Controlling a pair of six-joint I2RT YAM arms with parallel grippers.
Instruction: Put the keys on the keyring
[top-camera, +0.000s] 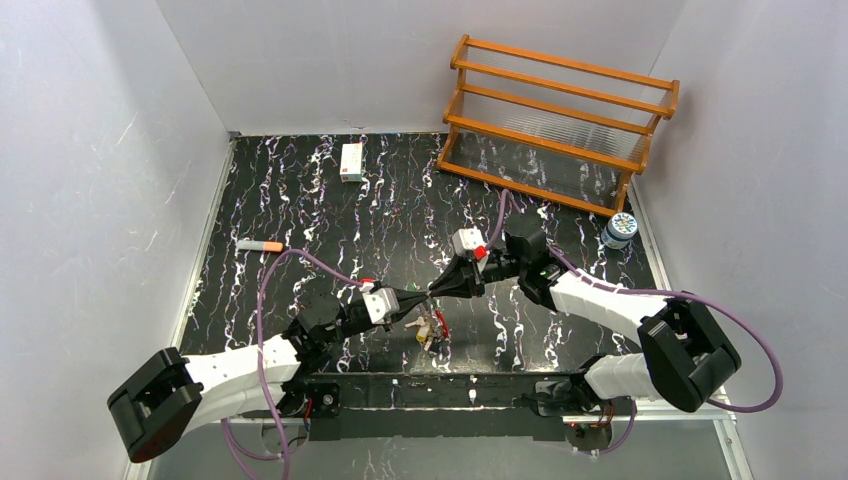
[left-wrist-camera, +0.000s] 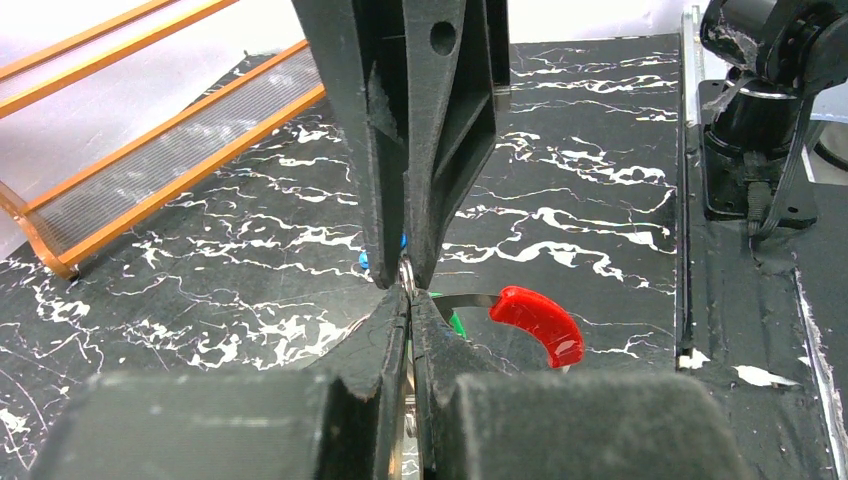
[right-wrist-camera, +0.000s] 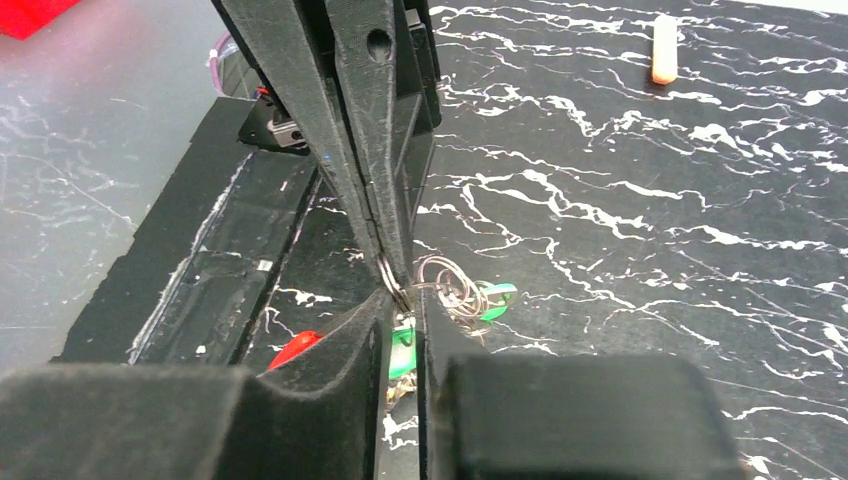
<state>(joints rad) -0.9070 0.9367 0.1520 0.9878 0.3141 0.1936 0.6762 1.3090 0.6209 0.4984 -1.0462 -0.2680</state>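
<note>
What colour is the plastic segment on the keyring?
Red plastic segment, clearest in left wrist view.

Black marbled table (top-camera: 300, 200), white walls (top-camera: 90, 150), wooden rack (top-camera: 560, 125) at back

My left gripper (top-camera: 424, 298) meets my right gripper (top-camera: 433, 291) tip to tip, with the keyring (top-camera: 432, 330) just before them. The rack (top-camera: 560, 125) stands behind — at the right.

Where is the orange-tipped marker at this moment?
In the top view the marker lies near the left edge of the table, with the white box farther back on its right.
</note>
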